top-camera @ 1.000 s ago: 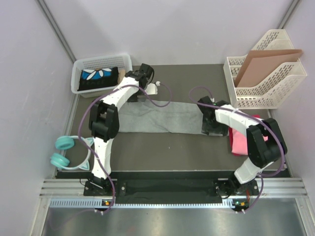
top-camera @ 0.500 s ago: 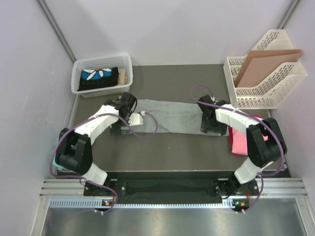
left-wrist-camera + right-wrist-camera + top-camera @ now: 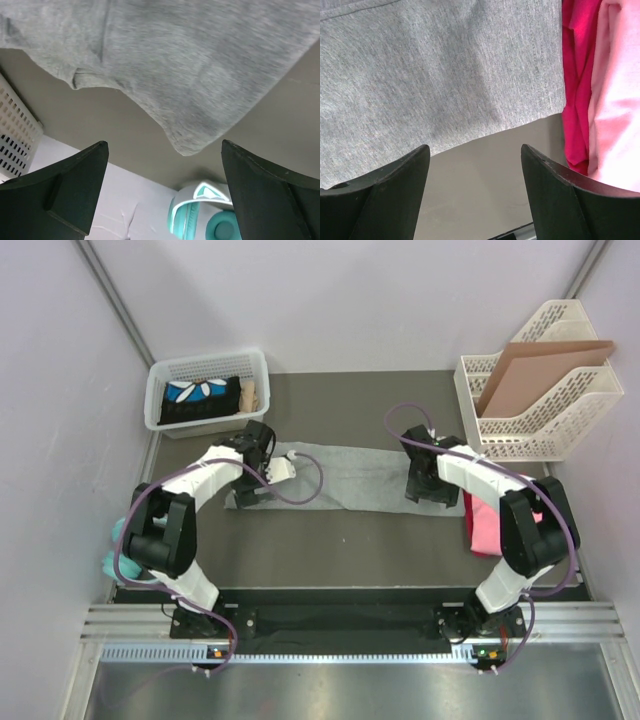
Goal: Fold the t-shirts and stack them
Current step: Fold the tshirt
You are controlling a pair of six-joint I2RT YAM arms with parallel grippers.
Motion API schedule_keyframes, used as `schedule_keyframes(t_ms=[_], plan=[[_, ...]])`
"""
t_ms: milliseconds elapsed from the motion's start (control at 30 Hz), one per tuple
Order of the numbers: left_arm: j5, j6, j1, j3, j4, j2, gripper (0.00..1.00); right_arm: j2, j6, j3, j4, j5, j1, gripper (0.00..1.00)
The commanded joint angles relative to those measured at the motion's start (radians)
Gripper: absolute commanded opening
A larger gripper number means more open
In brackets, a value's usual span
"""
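I see both spread wide, empty: left gripper [image 3: 163, 150] over the grey shirt [image 3: 350, 478] at its nine o'clock end, right gripper [image 3: 475, 149] at three.

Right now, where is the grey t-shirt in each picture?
Top external: grey t-shirt lies flat across the middle of the table.
Left wrist: grey t-shirt fills the top, one corner pointing down.
Right wrist: grey t-shirt covers the upper left, beside pink t-shirts.
Shared landmark: the dark table under it.
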Motion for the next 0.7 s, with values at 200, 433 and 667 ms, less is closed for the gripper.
schedule_keyframes(t_ms=[200, 433, 667], plan=[[0.064, 0.024, 0.039, -0.108, -0.005, -0.053, 0.89, -0.006, -0.012, 0.083, -0.032, 0.036, -0.019, 0.73], [0.058, 0.038, 0.043, -0.125, -0.004, -0.032, 0.73, -0.005, -0.022, 0.121, -0.045, 0.052, -0.056, 0.73], [0.035, 0.057, 0.056, -0.102, 0.036, 0.014, 0.35, 0.009, -0.032, 0.169, -0.06, 0.076, -0.062, 0.72]])
